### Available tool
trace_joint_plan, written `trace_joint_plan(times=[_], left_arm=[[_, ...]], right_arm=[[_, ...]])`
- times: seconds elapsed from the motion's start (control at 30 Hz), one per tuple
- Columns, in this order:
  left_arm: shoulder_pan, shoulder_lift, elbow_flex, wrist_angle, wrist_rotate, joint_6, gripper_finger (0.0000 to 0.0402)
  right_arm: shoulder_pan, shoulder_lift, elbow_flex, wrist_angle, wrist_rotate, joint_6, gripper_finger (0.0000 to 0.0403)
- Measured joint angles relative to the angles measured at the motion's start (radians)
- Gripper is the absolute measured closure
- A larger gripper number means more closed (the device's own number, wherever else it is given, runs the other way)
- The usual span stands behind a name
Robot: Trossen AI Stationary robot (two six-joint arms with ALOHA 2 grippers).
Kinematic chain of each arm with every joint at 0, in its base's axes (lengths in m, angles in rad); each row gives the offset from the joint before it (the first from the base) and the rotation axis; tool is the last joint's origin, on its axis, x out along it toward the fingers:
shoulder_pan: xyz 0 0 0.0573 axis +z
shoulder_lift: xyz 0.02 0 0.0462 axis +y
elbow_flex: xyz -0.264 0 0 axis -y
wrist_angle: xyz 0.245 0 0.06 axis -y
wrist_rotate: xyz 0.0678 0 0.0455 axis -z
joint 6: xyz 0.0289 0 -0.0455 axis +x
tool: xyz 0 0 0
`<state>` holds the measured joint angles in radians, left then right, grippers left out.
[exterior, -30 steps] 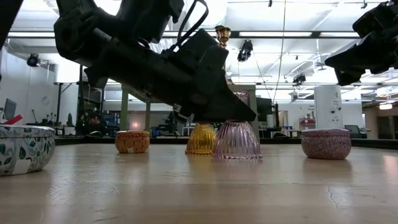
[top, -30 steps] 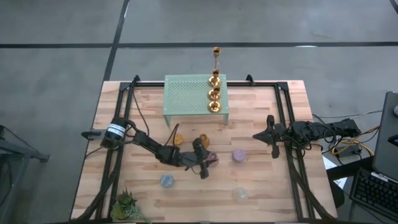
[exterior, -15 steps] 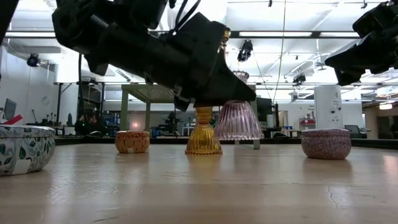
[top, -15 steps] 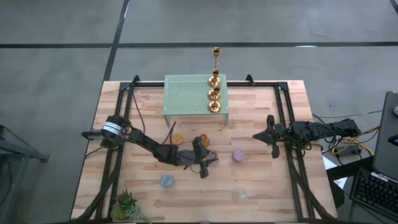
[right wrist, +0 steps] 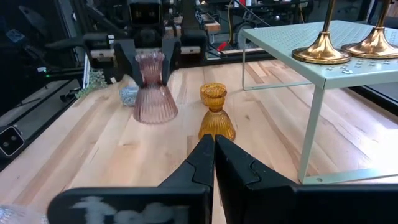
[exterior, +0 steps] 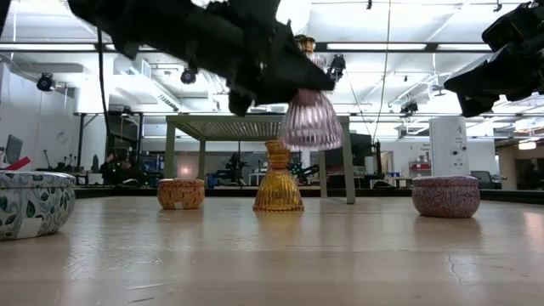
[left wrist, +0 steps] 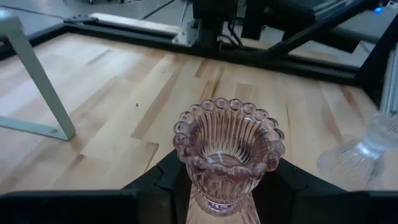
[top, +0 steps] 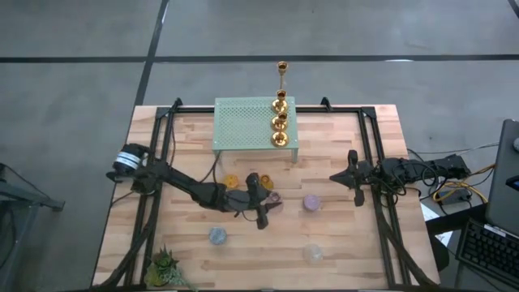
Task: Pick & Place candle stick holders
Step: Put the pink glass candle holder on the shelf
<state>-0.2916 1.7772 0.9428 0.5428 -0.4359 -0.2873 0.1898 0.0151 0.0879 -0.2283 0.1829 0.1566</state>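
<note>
Pink glass holder (exterior: 311,119) up off the tabletop (top: 340,243), pinched by the neck in the left fingers (left wrist: 155,186). Could slip on ribbed glass or clip the amber holder (exterior: 278,178) right below. Counted: four gold candlesticks (top: 280,122), three glass ones. Right fingers (right wrist: 214,163) pressed together, idle near the table's right side.

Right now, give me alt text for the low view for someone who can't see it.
The left gripper holds a ribbed pink glass holder in the air above the wooden table. Behind it stand an amber holder and a green stand.
</note>
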Motion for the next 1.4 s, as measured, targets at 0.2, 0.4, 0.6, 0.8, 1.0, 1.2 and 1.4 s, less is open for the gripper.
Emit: trace_joint_plan(times=[0.2, 0.4, 0.6, 0.8, 1.0, 1.2, 1.4], left_arm=[[0.000, -0.094, -0.001, -0.075, 0.000, 0.002, 0.0264], [0.000, -0.187, -0.001, -0.136, -0.005, 0.017, 0.0264], [0.002, -0.278, -0.003, -0.233, -0.040, 0.029, 0.0264], [0.003, -0.382, -0.016, -0.319, -0.066, 0.030, 0.0264], [0.007, -0.481, -0.016, -0.408, -0.099, 0.025, 0.0264], [0.025, -0.578, -0.016, -0.467, -0.126, 0.028, 0.0264], [0.069, -0.627, -0.016, -0.526, -0.206, 0.040, 0.0264]], right_arm=[[0.000, 0.000, 0.000, 0.001, 0.000, 0.000, 0.0394], [0.000, 0.000, 0.000, 0.000, 0.000, 0.000, 0.0394], [0.000, 0.000, 0.000, 0.000, 0.000, 0.000, 0.0394], [0.000, 0.000, 0.000, 0.000, 0.000, 0.000, 0.0394], [0.000, 0.000, 0.000, 0.000, 0.000, 0.000, 0.0394], [0.000, 0.000, 0.000, 0.000, 0.000, 0.000, 0.0394], [0.000, 0.000, 0.000, 0.000, 0.000, 0.000, 0.0394]])
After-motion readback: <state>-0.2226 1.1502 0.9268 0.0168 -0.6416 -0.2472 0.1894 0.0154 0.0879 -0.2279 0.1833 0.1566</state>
